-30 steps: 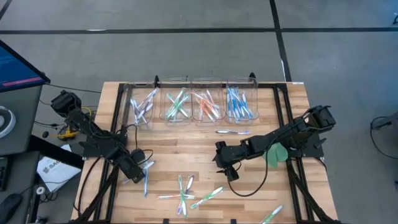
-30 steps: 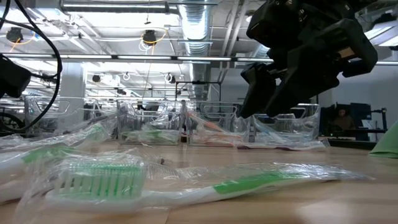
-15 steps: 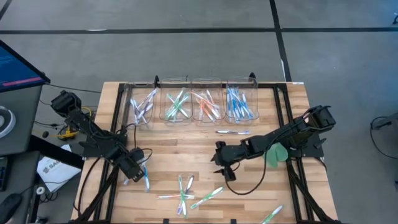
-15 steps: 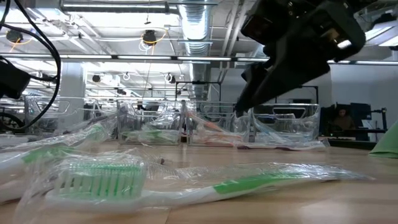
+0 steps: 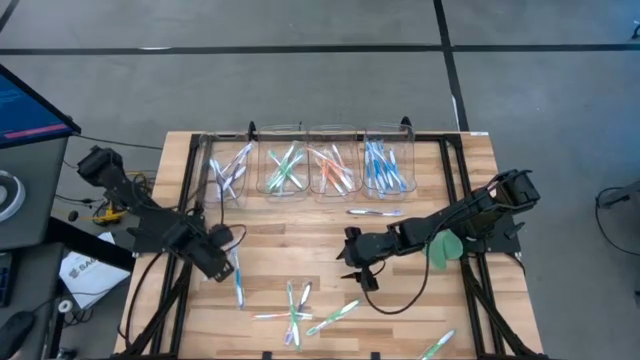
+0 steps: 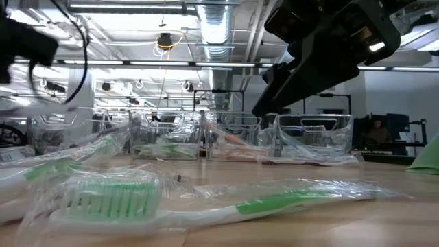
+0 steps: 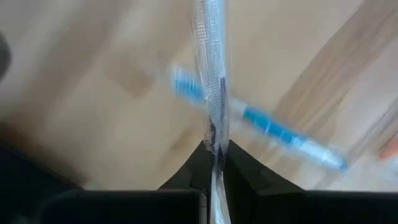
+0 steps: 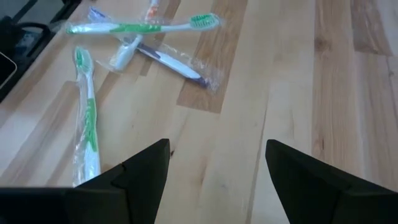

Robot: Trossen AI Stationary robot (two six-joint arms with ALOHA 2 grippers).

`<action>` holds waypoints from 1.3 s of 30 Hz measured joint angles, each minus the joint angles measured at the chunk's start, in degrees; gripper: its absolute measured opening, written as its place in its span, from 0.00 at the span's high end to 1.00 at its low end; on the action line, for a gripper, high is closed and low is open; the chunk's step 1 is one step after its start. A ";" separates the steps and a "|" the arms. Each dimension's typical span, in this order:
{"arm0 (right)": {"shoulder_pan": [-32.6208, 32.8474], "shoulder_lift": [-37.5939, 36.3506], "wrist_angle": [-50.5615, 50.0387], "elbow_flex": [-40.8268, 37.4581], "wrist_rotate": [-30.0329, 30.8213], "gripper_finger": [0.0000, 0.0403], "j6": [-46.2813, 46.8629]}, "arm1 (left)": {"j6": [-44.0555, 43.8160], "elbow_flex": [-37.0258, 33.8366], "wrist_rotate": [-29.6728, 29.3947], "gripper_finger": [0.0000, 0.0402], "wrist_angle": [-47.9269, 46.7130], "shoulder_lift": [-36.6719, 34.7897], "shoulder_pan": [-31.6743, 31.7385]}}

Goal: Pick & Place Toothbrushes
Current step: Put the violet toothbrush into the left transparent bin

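Left side of table: left gripper (image 5: 222, 262) sits over the near-left boards, jaws pinched tight on the clear wrapper of one toothbrush. In the left wrist view the held toothbrush (image 7: 211, 74) runs straight out from between the fingers, gripped by the very end of its sleeve. A second, blue toothbrush (image 7: 261, 124) (image 5: 238, 288) lies on the wood beneath, apart from the held one; in the high view it lies just right of the gripper.

Judgement: step in hand is the lift and carry to a bin. The grip is on thin film at one end, so the brush will likely swing. Lift slowly, keep the wrist steady, and check the blue accent before choosing a bin; from the high view I cannot confirm the held brush's colour.

Centre: loose toothbrushes (image 5: 298, 312) lie crossed at the near edge, mostly green. Along the far edge stand four clear bins (image 5: 308, 160), sorted by colour from left: pale/purple, green, orange, blue. One stray brush (image 5: 374, 212) lies just near of the blue bin.

Right of centre: right gripper (image 5: 352, 266) hovers above bare boards, fingers spread, holding nothing. Its wrist view shows green toothbrushes (image 8: 87, 118) ahead. Flat green leaf-shaped piece (image 5: 444, 248) rests farther right, beside the arm.
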 joint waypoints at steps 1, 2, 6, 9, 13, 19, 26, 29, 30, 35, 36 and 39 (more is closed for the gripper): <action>0.12 0.00 0.16 0.00 0.00 0.35 0.18 | 1.46 1.33 -1.87 0.97 -1.05 -0.47 0.88; 0.15 0.00 0.31 0.00 0.00 0.35 1.00 | 2.99 2.61 -3.60 0.97 -2.04 -1.15 1.82; 0.58 1.38 1.67 0.02 0.00 0.35 3.36 | 9.31 8.21 -10.69 0.97 -7.17 -3.66 6.81; 0.57 3.81 4.20 0.02 -0.04 0.35 3.45 | 14.14 12.99 -15.05 0.97 -13.62 -4.83 11.79; 0.15 7.30 7.85 0.02 -2.41 0.35 3.48 | 21.15 18.58 -21.16 0.97 -21.37 -5.54 20.15; -2.48 8.54 11.21 0.07 -10.74 0.35 3.48 | 37.92 22.82 -27.86 0.97 -21.74 -6.74 36.43; -3.41 8.55 11.39 0.09 -12.15 0.35 3.48 | 56.67 23.20 -26.47 0.97 -16.73 -6.57 56.87; -3.37 8.55 11.37 0.09 -12.20 0.35 3.41 | 62.98 22.15 -22.00 0.97 -11.76 -6.41 63.43; -3.39 8.55 11.37 0.09 -12.18 0.35 3.15 | 63.94 21.21 -21.19 0.97 -9.90 -6.48 65.05; -3.43 8.55 11.34 0.09 -12.17 0.35 3.00 | 64.37 13.74 -16.26 0.97 -3.78 -6.44 71.04; -3.43 8.55 11.27 0.09 -12.18 0.35 2.95 | 64.54 12.41 -15.30 0.97 -3.42 -6.41 72.04; -3.41 8.55 11.08 0.09 -12.20 0.35 2.40 | 66.94 9.44 -14.34 0.97 -1.89 -6.38 74.98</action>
